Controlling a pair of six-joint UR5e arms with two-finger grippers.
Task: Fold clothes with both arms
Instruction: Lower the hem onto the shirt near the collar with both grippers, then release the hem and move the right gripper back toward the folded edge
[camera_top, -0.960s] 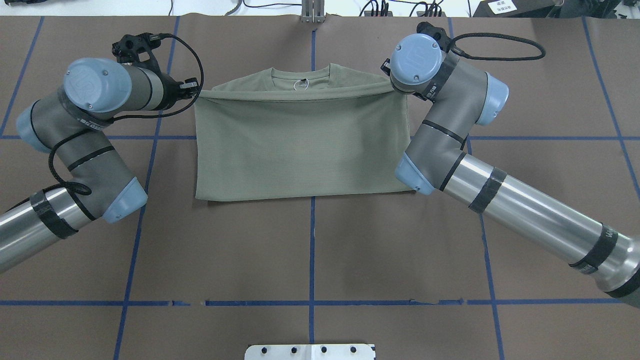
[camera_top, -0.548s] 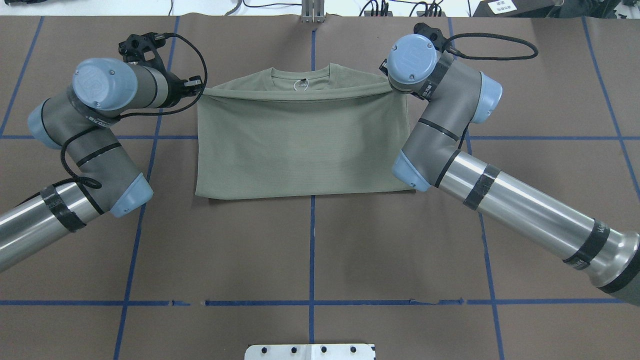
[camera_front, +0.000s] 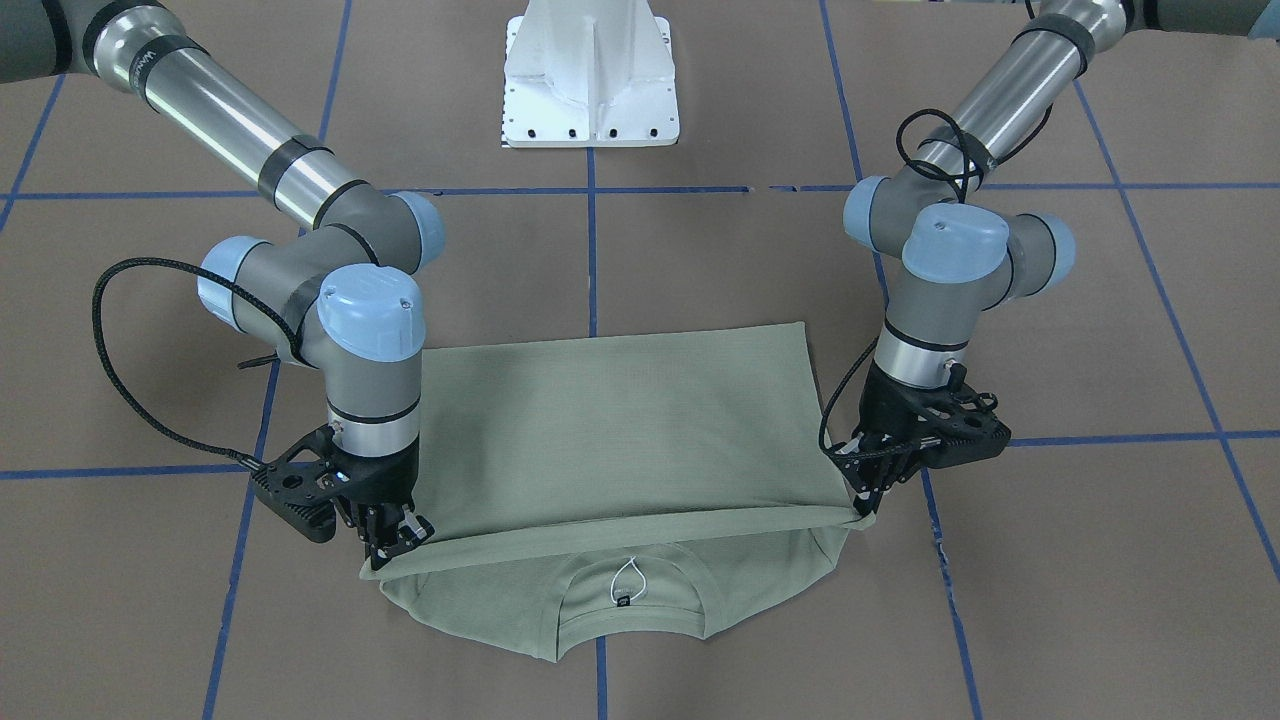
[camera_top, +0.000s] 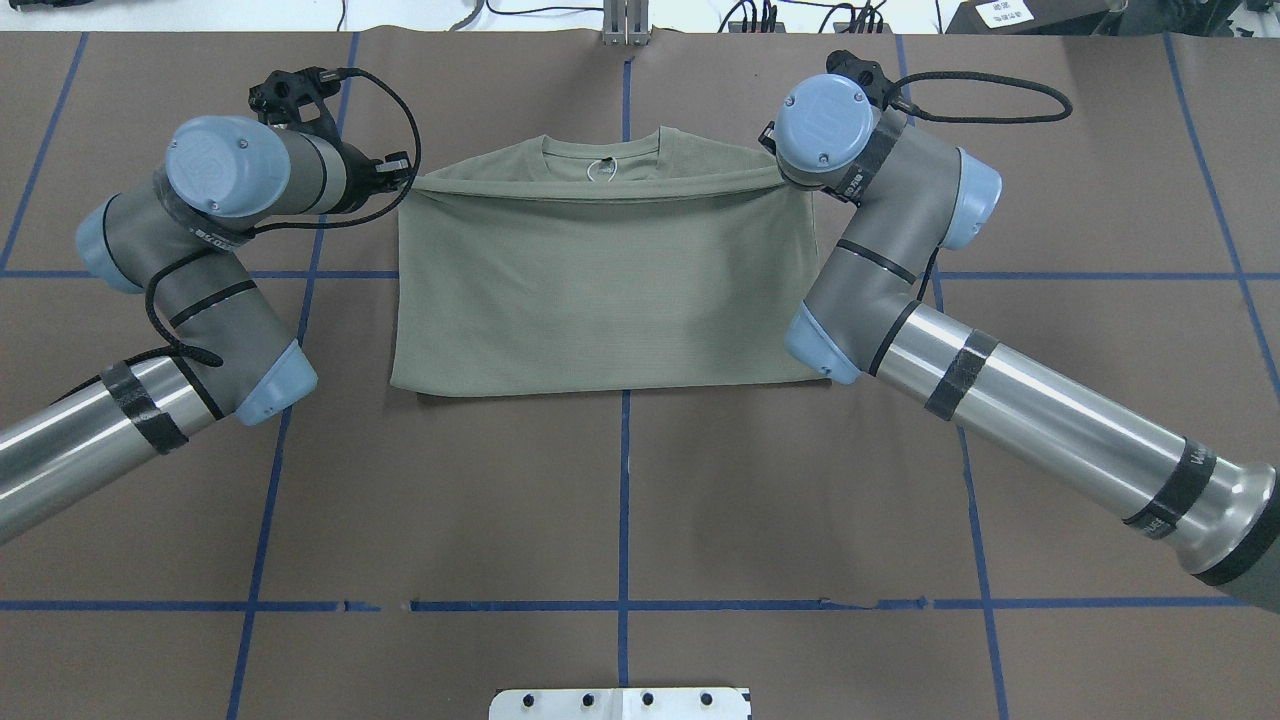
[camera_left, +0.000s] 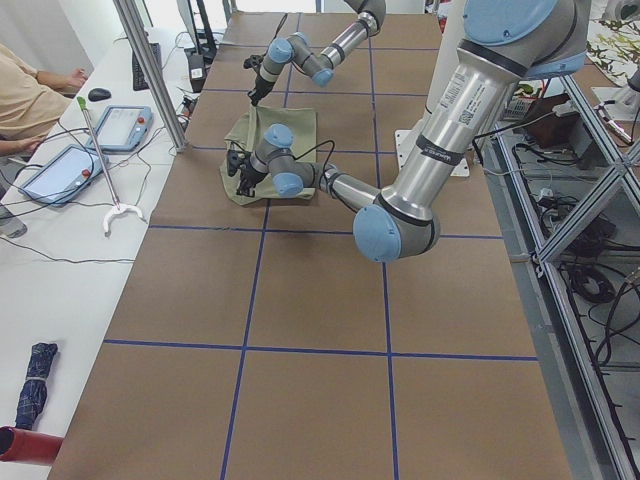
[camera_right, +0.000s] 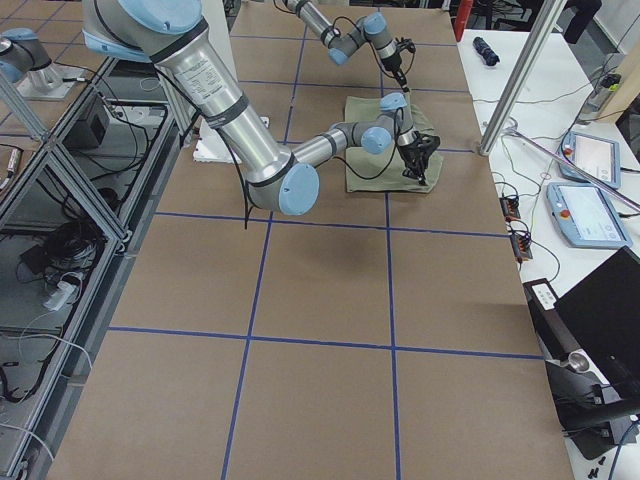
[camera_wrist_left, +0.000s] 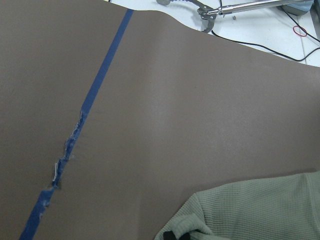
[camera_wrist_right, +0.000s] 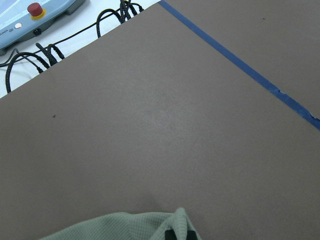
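Folded shirt (camera_top: 600, 300) on table (camera_top: 620, 500), left arm (camera_top: 205, 300) and right arm (camera_top: 1000, 400) at far corners

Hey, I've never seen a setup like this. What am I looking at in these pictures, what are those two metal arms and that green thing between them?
It is a robot: a left arm and a right arm of jointed metal tube, at a brown table marked with blue tape. One picture looks down from behind the robot, one faces it from across the table, two look along the table from its ends, and two come from wrist cameras. A green shirt lies on the table, its lower half folded up toward the collar. Each arm ends in a two-finger pincer; the left pincer and the right pincer each pinch one corner of the folded edge. The white block is a stand separate from the arms.
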